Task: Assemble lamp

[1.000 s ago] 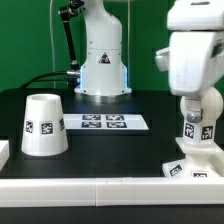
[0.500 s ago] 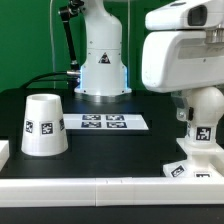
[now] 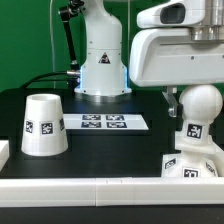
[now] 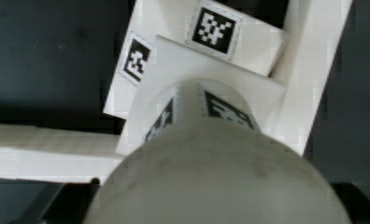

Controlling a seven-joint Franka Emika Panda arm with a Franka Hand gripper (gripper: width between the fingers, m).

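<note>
No readable writing anywhere, only black-and-white square markers on the white lamp parts and on the marker board [image 3: 104,122] lying flat mid-table. Pictured in the exterior view: cone shade [image 3: 43,126] standing wide end down at that view's left, round bulb [image 3: 197,112] seated on the square sloped base [image 3: 190,164] at its right, beneath the arm's wrist housing [image 3: 178,50]. Seen close in the wrist view only: bulb's rounded dome [image 4: 208,178] above the base's tagged slopes [image 4: 185,55]; a gripper finger visible beside the bulb in the exterior view, jaws held apart by the bulb.
</note>
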